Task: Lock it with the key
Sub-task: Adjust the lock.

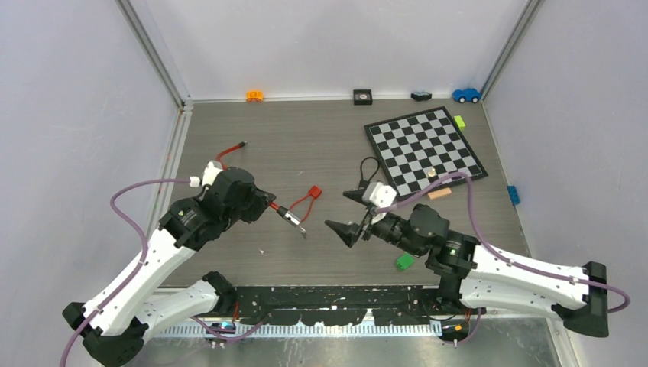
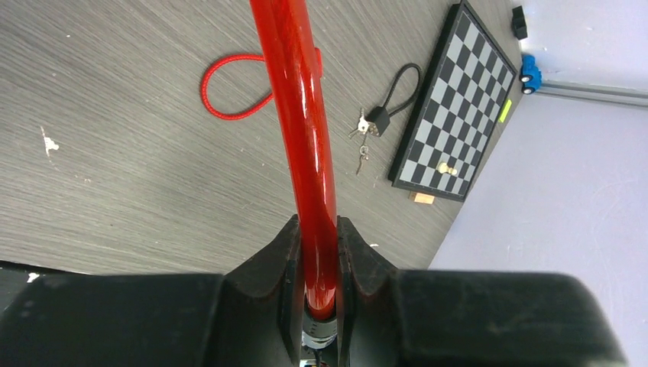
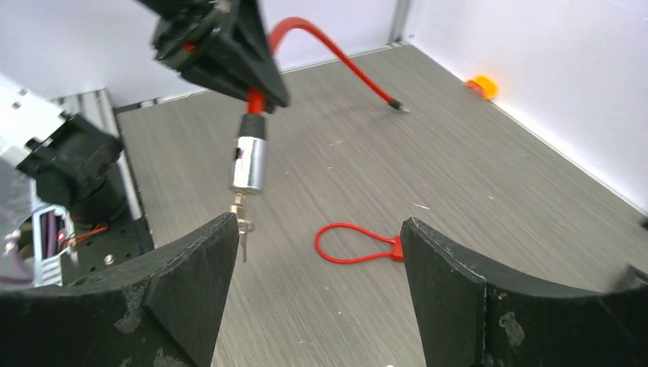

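just ahead of the right fingers (image 3: 183,275), spread wide apart: the key (image 3: 243,227) stuck in the lock (image 3: 250,162)
left fingers (image 2: 280,256) are clamped on the red cable (image 2: 302,138) just behind the lock. the step looks like reaching for the key; next, pinch its head squarely and turn.

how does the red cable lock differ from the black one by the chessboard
The red lock is held in the left gripper, off the table; the black lock lies on it beside the chessboard. The red lock's cable ends loose; the black lock's looks closed in a loop. The red lock's body is a silver cylinder, the black lock's a dark block. Both have keys at the body.
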